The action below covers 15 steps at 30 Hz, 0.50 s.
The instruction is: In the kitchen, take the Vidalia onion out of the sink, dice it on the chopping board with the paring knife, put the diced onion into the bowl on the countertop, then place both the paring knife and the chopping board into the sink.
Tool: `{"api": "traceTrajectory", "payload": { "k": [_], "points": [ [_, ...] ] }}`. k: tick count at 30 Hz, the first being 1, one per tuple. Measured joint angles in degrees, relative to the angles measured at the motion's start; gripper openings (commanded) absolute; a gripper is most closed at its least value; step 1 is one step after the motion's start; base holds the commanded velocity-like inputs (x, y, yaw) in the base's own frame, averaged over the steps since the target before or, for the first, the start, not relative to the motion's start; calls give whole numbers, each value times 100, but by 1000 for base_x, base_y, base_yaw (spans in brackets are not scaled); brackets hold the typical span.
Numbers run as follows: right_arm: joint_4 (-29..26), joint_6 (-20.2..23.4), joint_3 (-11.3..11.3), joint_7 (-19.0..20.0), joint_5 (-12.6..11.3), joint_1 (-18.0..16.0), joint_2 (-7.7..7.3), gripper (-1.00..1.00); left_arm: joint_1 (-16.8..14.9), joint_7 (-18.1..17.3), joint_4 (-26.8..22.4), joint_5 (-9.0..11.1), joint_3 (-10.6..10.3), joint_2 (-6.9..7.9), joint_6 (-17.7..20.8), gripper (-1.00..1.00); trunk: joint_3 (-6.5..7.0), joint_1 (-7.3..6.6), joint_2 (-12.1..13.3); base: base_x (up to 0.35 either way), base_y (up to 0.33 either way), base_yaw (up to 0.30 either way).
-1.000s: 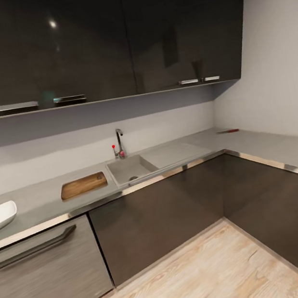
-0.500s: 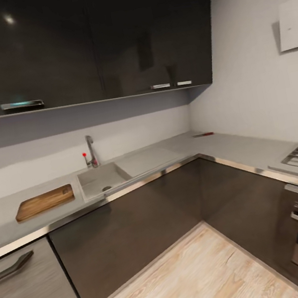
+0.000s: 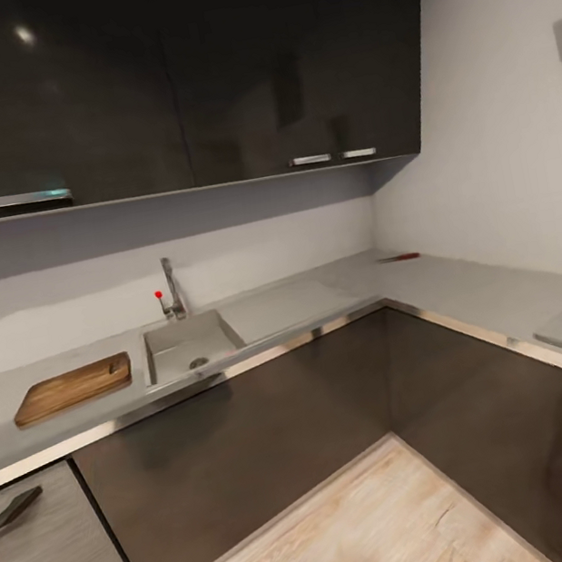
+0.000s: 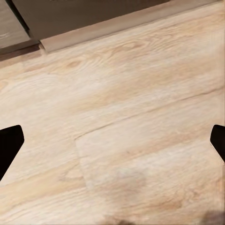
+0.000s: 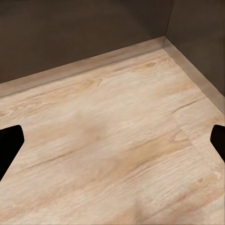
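Sink (image 3: pixel 186 345), your grey steel basin, sits beside the brown wooden chopping board (image 3: pixel 72 388); both grippers' (image 4: pixel 112 140) (image 5: pixel 112 140) jaws hang spread wide over floor, holding nothing.

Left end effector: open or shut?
Open. In the left wrist view, the left end effector's dark fingertips sit at opposite edges, with bare wooden floor between them.

In the left wrist view the left gripper (image 4: pixel 112 140) shows as two flat black fingertips (image 4: pixel 9 143) with blunt, angled ends. The right gripper (image 5: pixel 112 140) looks the same: plain matte black tips (image 5: pixel 9 143), no markings, screws or cables visible.
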Motion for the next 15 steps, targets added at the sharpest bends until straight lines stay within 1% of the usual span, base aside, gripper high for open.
{"api": "traceTrajectory", "payload": {
  "k": [8, 15],
  "points": [
    [0, 0, 0, -1, 5, 0, 0, 100, 0, 6, 1, 0, 0, -1, 0, 100, 0, 0, 0, 211, -253, 87],
    [0, 0, 0, -1, 8, -2, 0, 100, 0, 9, 1, 0, 0, 0, 0, 100, 0, 0, 0, 210, -253, 192]
  ]
}}
